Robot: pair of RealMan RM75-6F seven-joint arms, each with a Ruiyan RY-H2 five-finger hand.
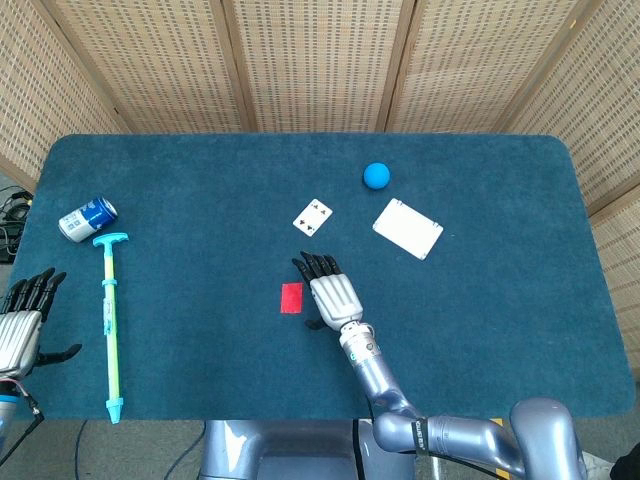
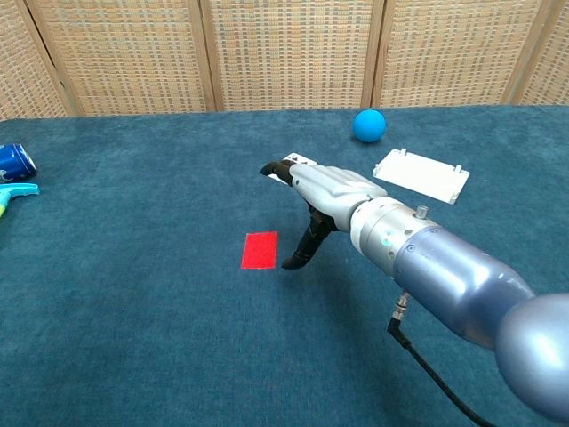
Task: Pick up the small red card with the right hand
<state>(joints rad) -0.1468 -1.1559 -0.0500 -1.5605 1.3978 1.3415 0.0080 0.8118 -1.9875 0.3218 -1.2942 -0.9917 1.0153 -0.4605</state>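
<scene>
Head view shows the left hand [image 1: 20, 325] at the far left edge, low in the picture. Its fingers are spread apart and it holds nothing. A little up and to the right, a blue can [image 1: 87, 219] lies on its side on the blue table [image 1: 200, 180]. Just below the can is a long green and blue stick tool [image 1: 110, 325], running down toward the bottom of the picture.

Near the middle, a bit below center, the small red card [image 1: 291, 297] lies flat on the table. The right hand [image 1: 325, 291] is just to the right of it, close beside it. Its dark fingers point up the picture and are apart, with nothing in them. In the chest view the right hand [image 2: 311, 200] sits above the table with its thumb reaching down toward the cloth, right next to the small red card [image 2: 260, 250]. I cannot tell if the thumb touches the table.

Above the hand, a playing card [image 1: 313, 217] lies face up. Further right, a blue ball [image 1: 376, 176] sits in the upper middle. Below and right of the ball is a flat white card holder [image 1: 407, 228], tilted a little.
</scene>
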